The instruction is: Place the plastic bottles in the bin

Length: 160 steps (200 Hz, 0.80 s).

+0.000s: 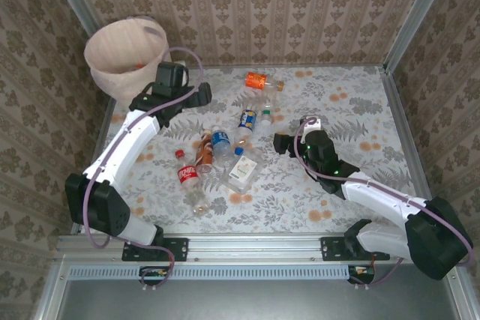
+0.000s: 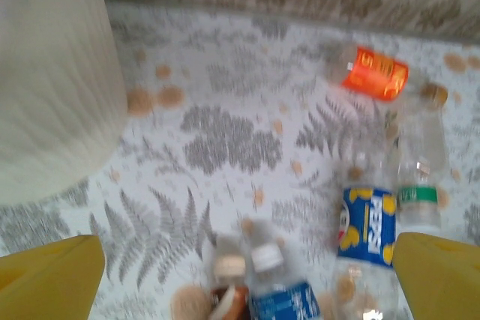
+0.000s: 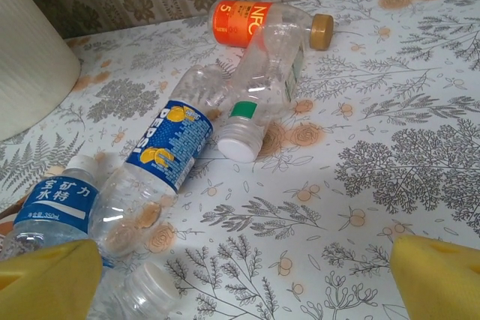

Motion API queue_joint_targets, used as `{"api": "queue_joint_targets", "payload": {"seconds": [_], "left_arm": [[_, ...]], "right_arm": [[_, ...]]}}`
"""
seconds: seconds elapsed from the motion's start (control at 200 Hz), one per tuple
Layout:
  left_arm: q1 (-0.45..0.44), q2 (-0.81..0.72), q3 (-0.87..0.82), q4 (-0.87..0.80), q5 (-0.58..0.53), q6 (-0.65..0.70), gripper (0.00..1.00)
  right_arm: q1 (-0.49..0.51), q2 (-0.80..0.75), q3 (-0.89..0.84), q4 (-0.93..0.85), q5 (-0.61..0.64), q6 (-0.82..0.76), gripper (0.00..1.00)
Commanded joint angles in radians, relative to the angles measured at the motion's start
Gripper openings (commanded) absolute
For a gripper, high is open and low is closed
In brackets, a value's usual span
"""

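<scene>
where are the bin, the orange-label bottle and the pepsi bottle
bin (image 1: 120, 46), top external view, lined inner wall
orange-label bottle (image 3: 238, 22), right wrist view, orange label
pepsi bottle (image 3: 171, 144), right wrist view, blue label

Your left arm (image 1: 124, 144) and right arm (image 1: 375, 196), white link shells, black joint housings, a mauve cable (image 1: 85, 211) looping along each, yellow finger pads (image 2: 49, 275) on both.

The bin (image 2: 52, 80) stands on the floral tabletop (image 2: 225, 133). Well right of it lie an orange-labelled bottle (image 2: 375, 73), a green-banded bottle (image 2: 418, 177) and a Pepsi bottle (image 2: 365, 226). A blue-labelled bottle (image 2: 281, 294) lies below and right of the bin, well below the left pincer (image 2: 247, 264)'s wide-spread yellow fingers (image 2: 49, 275).
</scene>
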Motion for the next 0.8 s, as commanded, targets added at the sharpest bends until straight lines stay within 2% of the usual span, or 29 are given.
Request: {"api": "queue_joint_targets", "payload": {"seconds": [0.0,0.105,0.225,0.325,0.37,0.415,0.58,0.795], "left_arm": [[-0.039,-0.024,-0.08,-0.103,0.069,-0.083,0.97],[-0.055,-0.02,-0.126,-0.186,0.073,-0.077,0.93],[-0.055,-0.012,-0.149,-0.269,0.115,0.002,0.88],[-0.055,0.021,-0.144,-0.328,0.129,0.038,0.79],[-0.055,0.042,-0.141,-0.334,0.137,0.053,0.75],[-0.092,0.071,-0.13,-0.339,0.134,0.062,0.72],[-0.118,0.18,-0.096,-0.341,0.087,0.071,0.68],[-0.118,0.272,-0.103,-0.256,0.074,0.055,0.65]], "right_arm": [[0.0,0.019,0.001,0.047,0.011,0.014,1.0],[0.0,0.036,0.009,0.051,0.003,0.017,1.0],[0.0,0.048,0.02,0.05,-0.004,0.006,1.0],[0.0,0.058,0.028,0.05,-0.005,0.0,1.0],[0.0,0.063,0.033,0.051,-0.008,0.0,1.0],[0.001,0.068,0.037,0.051,-0.01,0.0,1.0],[0.0,0.07,0.044,0.048,-0.016,0.001,1.0],[0.0,0.049,0.028,0.04,-0.009,0.004,1.0]]}}
